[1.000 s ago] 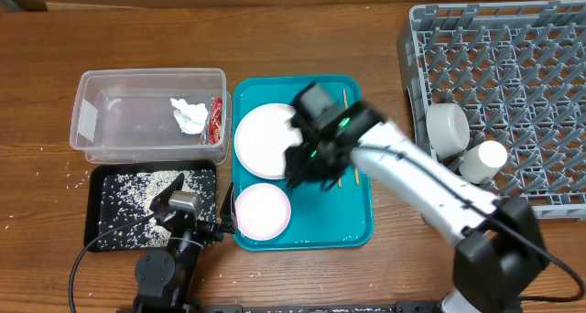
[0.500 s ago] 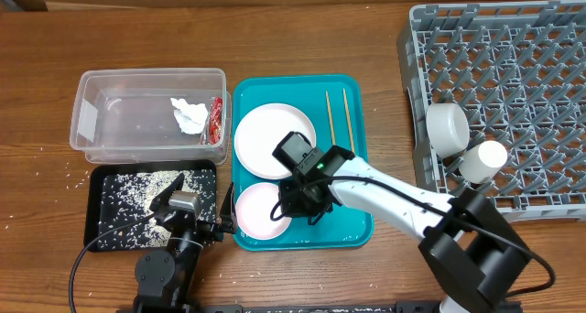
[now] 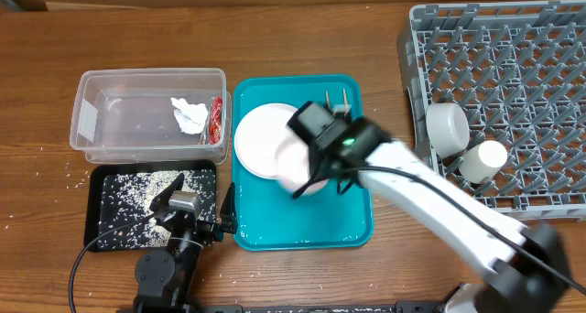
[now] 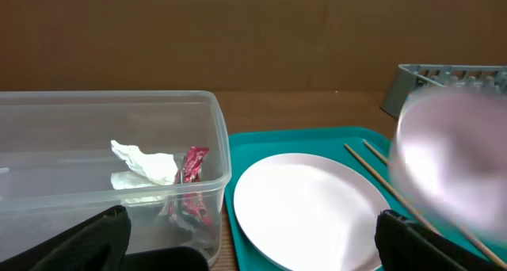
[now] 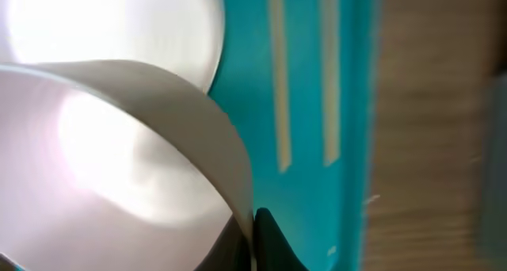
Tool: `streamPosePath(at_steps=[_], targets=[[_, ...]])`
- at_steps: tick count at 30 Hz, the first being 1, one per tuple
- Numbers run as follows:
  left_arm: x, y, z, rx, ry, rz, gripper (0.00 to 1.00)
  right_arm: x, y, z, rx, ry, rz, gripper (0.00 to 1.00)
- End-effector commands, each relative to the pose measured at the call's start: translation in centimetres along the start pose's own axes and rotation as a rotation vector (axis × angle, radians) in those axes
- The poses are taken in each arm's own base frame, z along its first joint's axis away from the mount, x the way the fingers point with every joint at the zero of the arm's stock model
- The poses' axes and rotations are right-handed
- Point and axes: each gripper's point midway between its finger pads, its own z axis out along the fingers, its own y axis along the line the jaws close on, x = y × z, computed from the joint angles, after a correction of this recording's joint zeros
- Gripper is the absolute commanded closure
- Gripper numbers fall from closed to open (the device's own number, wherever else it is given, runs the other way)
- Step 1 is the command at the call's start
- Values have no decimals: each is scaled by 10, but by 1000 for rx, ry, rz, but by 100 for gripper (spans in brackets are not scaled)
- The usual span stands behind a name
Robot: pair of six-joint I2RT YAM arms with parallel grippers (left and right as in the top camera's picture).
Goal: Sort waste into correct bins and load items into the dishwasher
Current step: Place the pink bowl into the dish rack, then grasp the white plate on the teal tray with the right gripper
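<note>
My right gripper is shut on the rim of a small white bowl and holds it tilted above the teal tray. In the right wrist view the bowl's rim is pinched between my fingers. The white plate lies on the tray, with two chopsticks partly hidden by the arm. My left gripper is open and empty over the black tray of rice. The tissue and red wrapper lie in the clear tub.
The grey rack stands at the right with two white cups at its left edge. Loose rice grains lie on the table left of the black tray. The left wrist view shows the tub, plate and the blurred bowl.
My right gripper came down on the small bowl at the tray's front, shut on its rim and lifted it up and to the right. The left arm has not moved.
</note>
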Motion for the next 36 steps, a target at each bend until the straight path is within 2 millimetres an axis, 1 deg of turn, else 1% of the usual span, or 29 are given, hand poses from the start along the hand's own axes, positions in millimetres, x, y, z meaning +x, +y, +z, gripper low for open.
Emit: streamPosePath(at_steps=[1,3,4,5,6,7,8,10,12,13,16,17,18,20,23,28,29,32,36], targets=[[1,2,0,-5,-4,19,0,-81,-96,-57,369,-395,109,96],[1,2,0,-5,-4,19,0,-103,-141,-76,564,-526,193,96],[1,2,0,-5,-4,19,0,-116,-168,-86,670,-594,261,96],[1,2,0,-5,-4,19,0,-121,-178,-89,703,-617,291,96],[1,2,0,-5,-4,19,0,-131,-201,-93,758,-655,359,96],[1,2,0,-5,-4,19,0,-136,-210,-92,773,-658,379,96],[1,2,0,-5,-4,19,0,-145,-226,-90,797,-665,409,96],[1,2,0,-5,-4,19,0,-155,-243,-86,832,-665,423,96],[1,2,0,-5,-4,19,0,-166,-262,-76,890,-634,388,96],[1,2,0,-5,-4,19,0,-170,-268,-70,917,-610,352,96],[1,2,0,-5,-4,19,0,-182,-276,-50,974,-547,244,96],[1,2,0,-5,-4,19,0,-186,-279,-38,1000,-508,184,96],[1,2,0,-5,-4,19,0,-188,-279,-32,1009,-490,157,96],[1,2,0,-5,-4,19,0,-188,-278,-10,1030,-431,86,96],[1,2,0,-5,-4,19,0,-184,-277,8,1041,-387,53,96],[1,2,0,-5,-4,19,0,-175,-278,30,1059,-313,1,96],[1,2,0,-5,-4,19,0,-171,-278,37,1063,-282,-23,96],[1,2,0,-5,-4,19,0,-165,-278,48,1069,-243,-51,96],[1,2,0,-5,-4,19,0,-162,-276,47,1085,-228,-69,96]])
